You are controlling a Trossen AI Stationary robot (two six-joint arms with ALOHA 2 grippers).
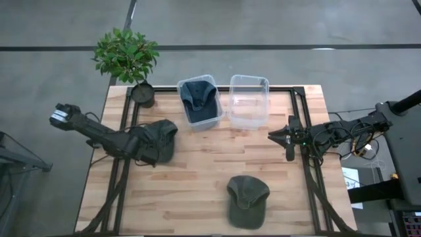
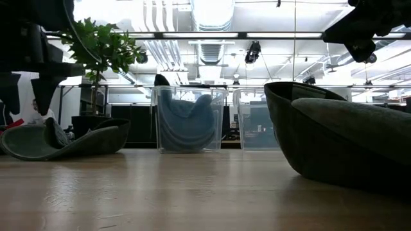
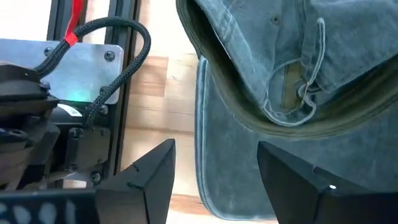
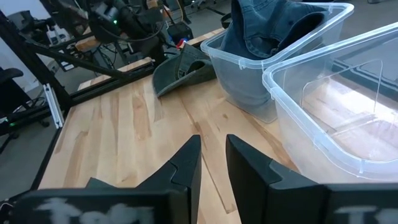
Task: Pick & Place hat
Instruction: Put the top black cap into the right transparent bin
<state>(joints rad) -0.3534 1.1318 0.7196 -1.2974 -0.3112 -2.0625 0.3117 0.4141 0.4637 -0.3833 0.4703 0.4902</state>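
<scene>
A dark olive hat (image 1: 160, 137) lies on the table's left side, upside down, with its inside and strap showing in the left wrist view (image 3: 292, 81). My left gripper (image 3: 214, 180) is open and hovers just above it (image 2: 29, 90), with the brim (image 3: 230, 162) below the gap between its fingers. A second green hat (image 1: 248, 201) rests near the table's near edge (image 2: 340, 138). A blue hat (image 1: 199, 97) sits in the left clear bin. My right gripper (image 4: 212, 158) is slightly open and waits in the air at the table's right side (image 1: 287, 138).
An empty clear bin (image 1: 249, 100) stands beside the bin (image 4: 249, 68) that holds the blue hat, at the far edge. A potted plant (image 1: 126, 58) stands at the far left corner. Black frame rails (image 1: 306, 158) run along both sides. Bare wood (image 1: 217, 155) lies mid-table.
</scene>
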